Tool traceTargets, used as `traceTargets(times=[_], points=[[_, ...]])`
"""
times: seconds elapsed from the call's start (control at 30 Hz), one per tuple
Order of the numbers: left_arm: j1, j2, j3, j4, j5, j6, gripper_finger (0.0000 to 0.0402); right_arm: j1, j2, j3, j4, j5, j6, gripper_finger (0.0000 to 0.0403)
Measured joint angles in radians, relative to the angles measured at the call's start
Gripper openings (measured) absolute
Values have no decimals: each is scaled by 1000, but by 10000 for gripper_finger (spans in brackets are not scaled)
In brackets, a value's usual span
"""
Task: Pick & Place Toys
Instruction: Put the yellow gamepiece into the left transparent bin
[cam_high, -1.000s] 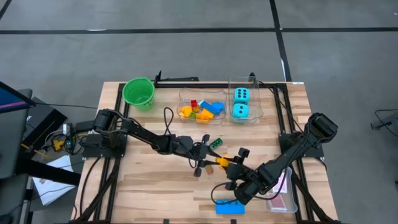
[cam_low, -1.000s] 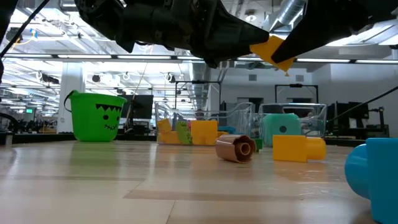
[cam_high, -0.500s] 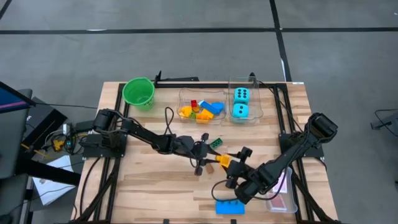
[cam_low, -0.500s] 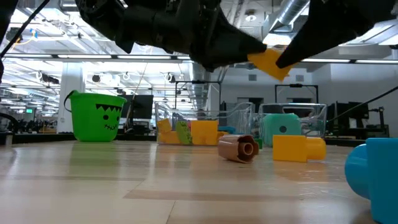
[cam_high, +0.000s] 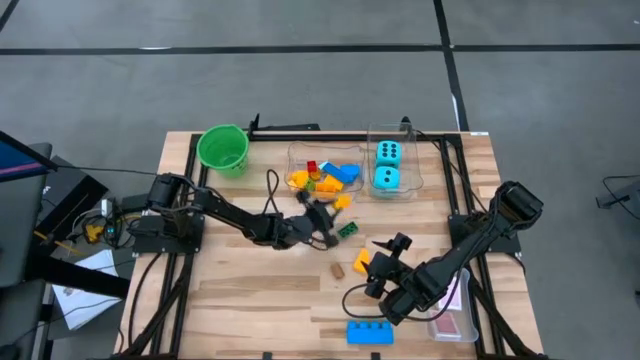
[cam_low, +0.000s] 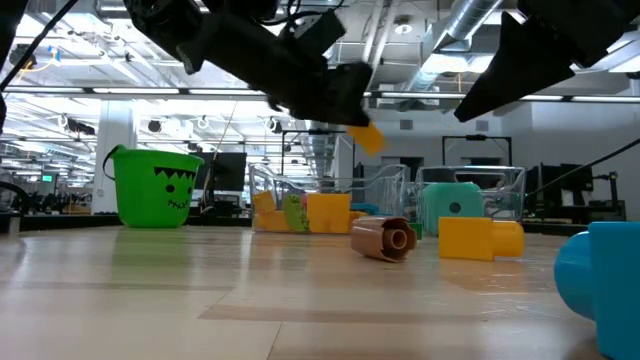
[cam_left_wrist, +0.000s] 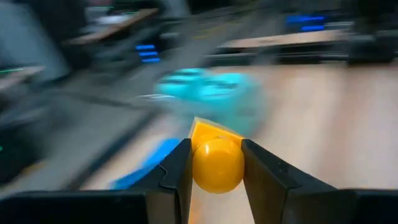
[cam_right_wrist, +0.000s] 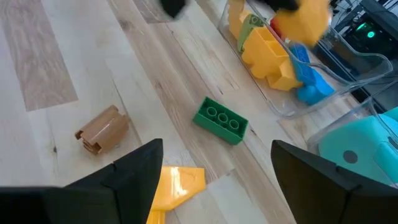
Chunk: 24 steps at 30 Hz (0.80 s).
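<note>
My left gripper is shut on an orange-yellow block, held in the air just in front of the clear tub of blocks. My right gripper stands open above the table's near middle, holding nothing. Under it a yellow block lies on the wood. A green block and a small brown piece lie flat nearby. A blue block lies at the near edge. Two cyan dice sit in a second tub. Pink cards lie in a tub at the near right. My left gripper pinches the orange-yellow block by two opposite sides between its two fingers. The fingers come at it nearly level from the table's left. The block hangs clear of the table, well above it.
A green bucket stands at the far left corner. The two clear tubs stand side by side along the far edge. Cables run along my left arm. Bare wood lies open at the near left.
My left gripper has swung away from my right gripper toward the far edge and the tub of blocks, its wrist turning, carrying the orange-yellow block along. My right gripper has let the block go and stays about where it was.
</note>
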Motion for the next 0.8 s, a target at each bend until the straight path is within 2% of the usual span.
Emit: traceTargets(times=[0.1,0.23,0.37,0.53,0.8], points=[[0,0,0,1,-190,-4,103,0,0,0,2,0,0,291],[11,0,0,-18,-303,-31,103,0,0,0,2,0,0,291],[55,0,0,-122,-303,-133,103,0,0,0,2,-1,0,291],[127,0,-2,-250,-240,-282,105,0,0,0,1,-2,0,291],[161,0,-2,-269,-207,-314,110,0,0,0,-2,-3,0,291]])
